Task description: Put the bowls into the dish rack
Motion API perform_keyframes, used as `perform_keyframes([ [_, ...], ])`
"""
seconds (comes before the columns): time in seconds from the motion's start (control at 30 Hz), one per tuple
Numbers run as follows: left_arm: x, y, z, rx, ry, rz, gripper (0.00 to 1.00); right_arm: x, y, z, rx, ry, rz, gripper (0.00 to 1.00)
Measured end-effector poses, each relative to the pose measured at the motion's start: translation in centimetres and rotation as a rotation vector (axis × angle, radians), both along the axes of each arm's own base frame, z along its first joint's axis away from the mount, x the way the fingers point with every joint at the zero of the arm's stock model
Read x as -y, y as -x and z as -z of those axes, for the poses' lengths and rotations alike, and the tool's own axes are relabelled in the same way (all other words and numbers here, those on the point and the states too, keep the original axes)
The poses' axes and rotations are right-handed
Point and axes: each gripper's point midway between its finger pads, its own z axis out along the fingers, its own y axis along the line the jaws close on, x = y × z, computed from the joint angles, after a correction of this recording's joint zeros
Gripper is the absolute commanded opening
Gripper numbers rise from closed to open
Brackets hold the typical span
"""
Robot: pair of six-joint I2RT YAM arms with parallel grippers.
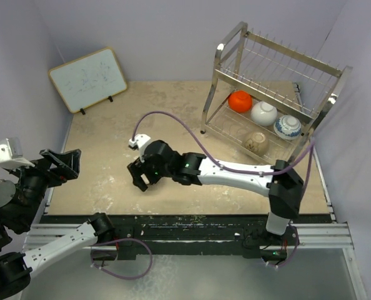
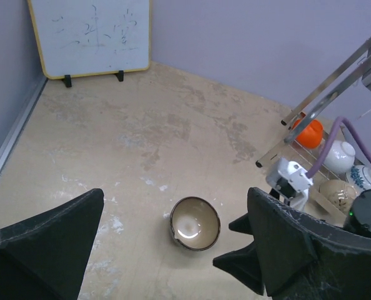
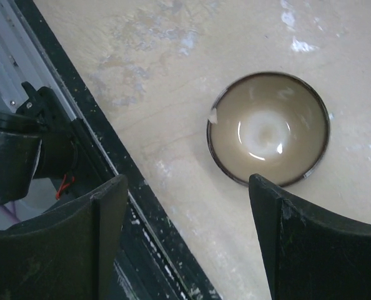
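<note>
The last bowl (image 3: 268, 129) — dark rim, pale glossy inside — sits upright on the table (image 3: 173, 50). It is right of centre in the right wrist view and low centre in the left wrist view; the top view hides it under the right arm. The right gripper (image 3: 185, 187) hovers over it, fingers spread wide and holding nothing. One fingertip overlaps the near rim in the frame, but I cannot tell whether it touches. The left gripper (image 2: 176, 200) is also spread and empty, at the left edge of the top view. In the rack (image 1: 214, 81), upper right, the lower tier holds the orange bowl (image 1: 240, 100), white bowl (image 1: 263, 113), blue bowl (image 1: 287, 127) and tan bowl (image 1: 256, 142).

The last bowl looks glazed — stiff, slick, probably easy to chip, and light enough for one arm. The best hold, I judge, is the rim: one finger inside, one outside, squeezed gently.
</note>
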Motion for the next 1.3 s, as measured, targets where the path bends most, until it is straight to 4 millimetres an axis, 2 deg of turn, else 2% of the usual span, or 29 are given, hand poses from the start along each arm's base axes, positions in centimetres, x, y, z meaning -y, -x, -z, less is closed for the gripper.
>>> perform_keyframes([
  [0.13, -0.2, 0.2, 0.6, -0.019, -0.023, 0.0, 0.99, -2.7, -0.3, 1.7, 0.031, 0.057, -0.064, 0.81],
  [0.23, -0.2, 0.2, 0.9, -0.031, -0.036, 0.003, 0.99, -3.8, -0.6, 3.5, 0.035, 0.113, -0.094, 0.81],
  [0.47, -0.1, 0.2, 1.0, -0.037, -0.042, 0.007, 0.99, -3.8, -0.4, 8.5, 0.002, 0.231, -0.147, 0.79],
  [0.7, -0.2, 0.2, 1.1, -0.037, -0.043, 0.007, 0.99, -4.1, -0.4, 10.6, -0.01, 0.269, -0.171, 0.72],
  [0.87, -0.2, 0.3, 1.1, -0.038, -0.044, 0.007, 0.99, -4.5, -0.9, 10.9, 0.009, 0.271, -0.163, 0.53],
  [1.0, -0.2, 0.3, 1.2, -0.04, -0.047, 0.007, 0.99, -4.6, -1.7, 11.2, 0.038, 0.282, -0.133, 0.5],
  [1.17, -0.4, 0.4, 1.2, -0.038, -0.044, 0.007, 0.99, -4.3, -2.3, 12.7, 0.051, 0.316, -0.107, 0.46],
  [1.3, -0.6, 0.6, 1.3, -0.036, -0.041, 0.007, 0.99, -4.0, -2.6, 13.5, 0.055, 0.342, -0.096, 0.16],
])
